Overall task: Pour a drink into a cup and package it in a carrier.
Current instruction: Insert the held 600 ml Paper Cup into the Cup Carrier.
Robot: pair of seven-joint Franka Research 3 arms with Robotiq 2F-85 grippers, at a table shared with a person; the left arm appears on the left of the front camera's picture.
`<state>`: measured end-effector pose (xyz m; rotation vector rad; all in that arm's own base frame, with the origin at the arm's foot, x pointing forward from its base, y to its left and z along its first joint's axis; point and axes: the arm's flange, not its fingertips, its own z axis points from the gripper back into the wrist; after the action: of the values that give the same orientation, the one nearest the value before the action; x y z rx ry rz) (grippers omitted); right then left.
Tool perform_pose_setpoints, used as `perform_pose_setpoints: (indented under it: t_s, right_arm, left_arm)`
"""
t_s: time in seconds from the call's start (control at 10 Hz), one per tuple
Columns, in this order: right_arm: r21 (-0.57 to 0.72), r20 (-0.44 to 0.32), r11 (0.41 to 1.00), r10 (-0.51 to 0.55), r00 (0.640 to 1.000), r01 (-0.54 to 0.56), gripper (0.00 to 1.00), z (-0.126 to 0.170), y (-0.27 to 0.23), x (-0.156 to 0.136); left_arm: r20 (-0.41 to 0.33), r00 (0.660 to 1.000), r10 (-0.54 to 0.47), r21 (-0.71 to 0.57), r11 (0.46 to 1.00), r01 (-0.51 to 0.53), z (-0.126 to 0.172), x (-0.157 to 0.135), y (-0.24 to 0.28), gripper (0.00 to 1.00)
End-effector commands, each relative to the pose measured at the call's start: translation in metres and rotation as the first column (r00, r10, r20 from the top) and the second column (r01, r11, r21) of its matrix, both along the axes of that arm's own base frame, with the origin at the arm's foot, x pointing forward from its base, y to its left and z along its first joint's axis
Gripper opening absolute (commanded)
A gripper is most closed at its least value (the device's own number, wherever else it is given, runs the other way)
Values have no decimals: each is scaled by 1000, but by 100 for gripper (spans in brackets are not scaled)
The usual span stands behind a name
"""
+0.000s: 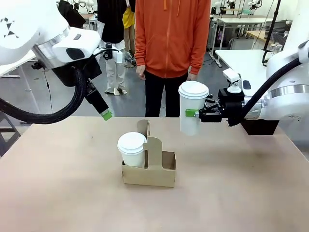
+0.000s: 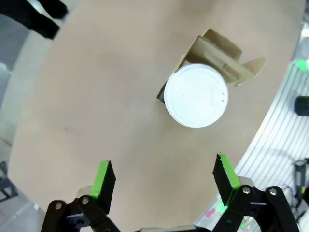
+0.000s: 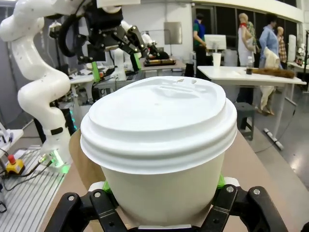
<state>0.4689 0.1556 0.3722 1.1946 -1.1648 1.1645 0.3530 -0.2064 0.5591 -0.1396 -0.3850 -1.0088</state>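
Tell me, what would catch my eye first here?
A tall white lidded paper cup hangs in mid-air at the right, clamped by the right gripper, before a person in an orange jacket. At the middle of the brown table stands a small brown cardboard carrier with a shorter white lidded cup in its left pocket; the left gripper hovers open up and to the left of it.

Tall white lidded paper cup upright, raised off table, right of centre — brown cardboard carrier mid-table, handle upright.
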Motion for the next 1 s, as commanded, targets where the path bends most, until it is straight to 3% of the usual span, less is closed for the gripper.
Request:
perform_pose_setpoints:
  t_s: [0.0, 0.2, 0.5, 0.9]
  right_arm:
    - [36, -4, 999, 19, 1000, -19, 80, 8, -1, 1]
    - [6, -1, 1000, 3, 1000, -3, 80, 1, -1, 0]
    - [70, 39, 978, 194, 980, -196, 80, -6, 33, -22]
    - [113, 11, 949, 295, 955, -294, 80, -28, 72, -44]
  left_arm:
    - [-32, 999, 28, 14, 1000, -28, 11, -3, -8, 100]
    - [-8, 1000, 4, 2, 1000, -4, 3, -1, -2, 100]
    - [30, 998, -59, -57, 997, 60, -26, 11, 33, 100]
    - [126, 976, -178, -158, 968, 197, -68, 22, 79, 100]
